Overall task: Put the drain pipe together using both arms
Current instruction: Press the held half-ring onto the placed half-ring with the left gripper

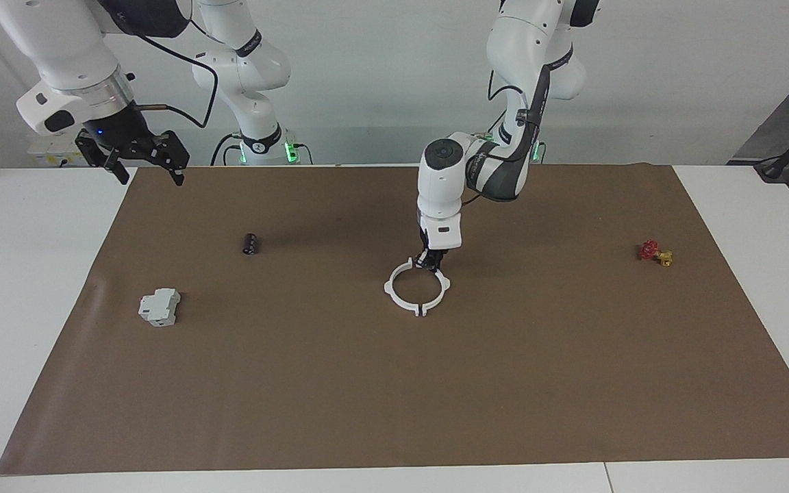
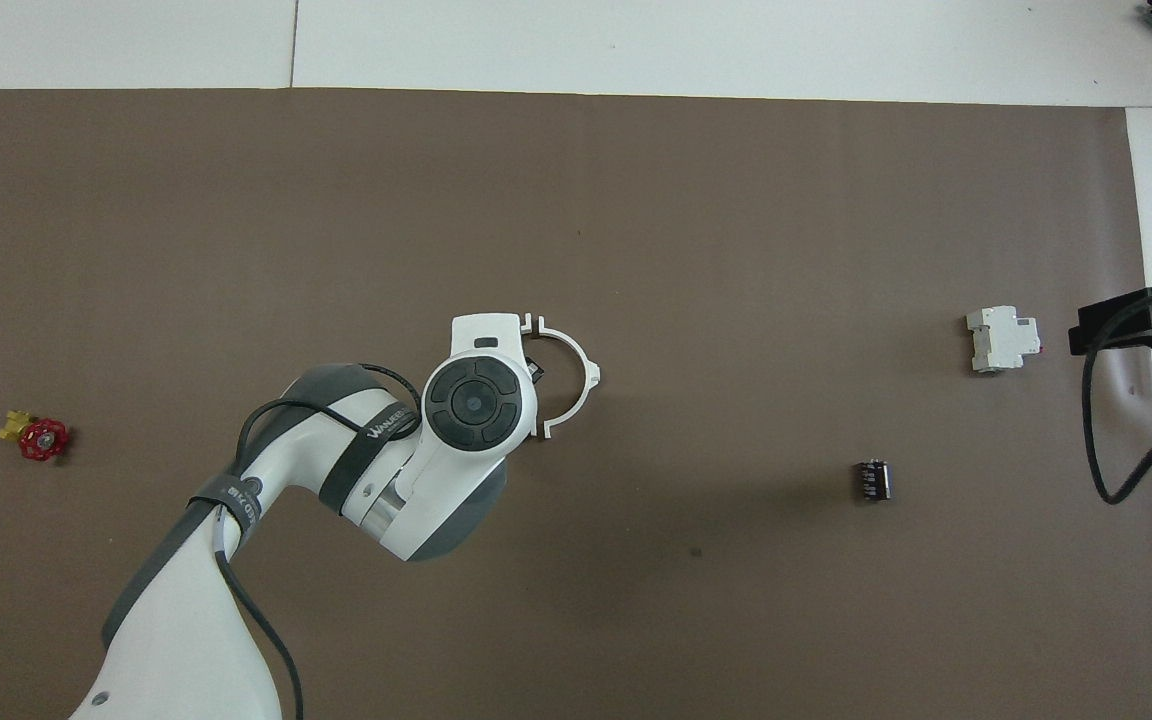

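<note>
1. While my left gripper (image 1: 430, 261) pinches shut on the drain pipe (image 1: 416, 288) ring's robot-side rim, the ring lies flat mid-mat (image 1: 340, 383)
2. My right gripper (image 1: 140, 163) waits, jaws wide and empty, over the right arm's mat edge

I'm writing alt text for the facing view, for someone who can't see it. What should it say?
The left gripper, jaws shut, grips the robot-side edge of a white tabbed ring lying mid-mat on a brown mat. The right gripper waits, open, high above the mat's edge on its own side. Also on the mat: a grey-white box, a small black cylinder and a red-and-yellow valve.
</note>
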You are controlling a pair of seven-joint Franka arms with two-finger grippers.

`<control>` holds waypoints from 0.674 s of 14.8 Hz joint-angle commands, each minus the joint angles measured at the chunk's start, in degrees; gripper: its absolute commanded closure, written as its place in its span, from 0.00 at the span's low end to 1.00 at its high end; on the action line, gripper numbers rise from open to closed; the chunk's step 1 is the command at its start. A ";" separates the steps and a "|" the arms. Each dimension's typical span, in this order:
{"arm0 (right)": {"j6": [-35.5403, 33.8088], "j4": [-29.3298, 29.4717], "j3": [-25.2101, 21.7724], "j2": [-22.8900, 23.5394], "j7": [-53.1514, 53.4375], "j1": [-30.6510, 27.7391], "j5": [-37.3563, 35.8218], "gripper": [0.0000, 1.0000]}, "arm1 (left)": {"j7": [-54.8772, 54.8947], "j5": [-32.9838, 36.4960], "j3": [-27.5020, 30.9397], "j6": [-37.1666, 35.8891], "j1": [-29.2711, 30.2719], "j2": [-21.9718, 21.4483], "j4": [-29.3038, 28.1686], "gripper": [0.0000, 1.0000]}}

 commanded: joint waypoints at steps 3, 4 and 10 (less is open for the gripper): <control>-0.23 -0.54 0.11 -0.39 -0.58 -0.40 0.83 0.00 | -1.96 1.39 0.78 1.46 -1.40 -1.06 -1.59 1.00; -0.14 -0.46 0.11 -0.39 -0.58 -0.40 0.83 0.00 | -2.05 1.39 0.78 1.46 -1.40 -1.06 -1.59 1.00; -0.23 -0.54 0.11 -0.39 -0.58 -0.40 0.83 0.00 | -2.05 1.39 0.78 2.07 -1.49 -0.97 -2.11 1.00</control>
